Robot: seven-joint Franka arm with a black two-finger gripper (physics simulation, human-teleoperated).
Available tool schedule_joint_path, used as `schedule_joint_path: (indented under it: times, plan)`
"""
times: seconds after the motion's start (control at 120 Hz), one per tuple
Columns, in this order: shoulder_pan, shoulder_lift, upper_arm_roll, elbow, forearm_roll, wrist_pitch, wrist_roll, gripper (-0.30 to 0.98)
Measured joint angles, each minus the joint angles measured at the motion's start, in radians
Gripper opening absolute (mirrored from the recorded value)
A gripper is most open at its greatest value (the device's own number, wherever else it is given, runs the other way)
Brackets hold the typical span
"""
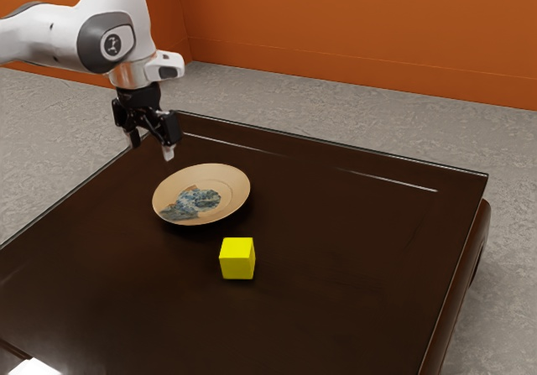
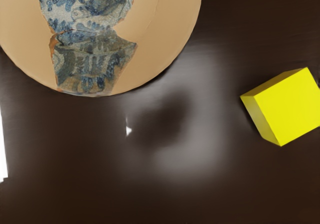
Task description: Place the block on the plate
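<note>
Dark glossy table [image 1: 336, 266], orange walls [image 1: 352, 31], grey floor [image 1: 377, 115], 1 yellow block [image 1: 237, 259] near 1 tan plate [image 1: 201, 194], claw [image 1: 152, 146] released

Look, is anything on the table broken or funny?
The plate looks odd: a jagged, bluish patch runs from its middle to its rim, like a broken piece. It might just be decoration. The block looks fine.

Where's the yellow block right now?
In the exterior view, the yellow block sits on the dark table, beside the plate and off it, on the side toward the camera.
</note>
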Motion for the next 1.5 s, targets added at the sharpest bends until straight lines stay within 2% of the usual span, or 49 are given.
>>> schedule_joint_path:
  times: [0.117,0.267,0.375,0.467,0.567,0.908,1.092,1.25,1.5]
  plan:
    - [-0.004,-0.002,0.002,-0.03,-0.001,0.016,0.021,0.69]
    - [-0.036,0.005,0.013,-0.16,-0.023,0.094,0.011,0.69]
    - [-0.213,0.034,0.13,-0.199,-0.035,0.159,-0.047,0.69]
    - [-0.313,0.085,0.149,-0.206,-0.044,0.211,-0.128,0.69]
    - [-0.359,0.149,0.152,-0.201,-0.074,0.267,-0.219,0.69]
    - [-0.365,0.319,0.142,-0.149,-0.152,0.403,-0.513,0.69]
    - [-0.304,0.342,0.094,-0.163,-0.16,0.443,-0.634,0.69]
    - [-0.289,0.383,0.084,-0.165,-0.159,0.47,-0.713,0.68]
    - [-0.278,0.386,0.066,-0.166,-0.158,0.486,-0.801,0.48]
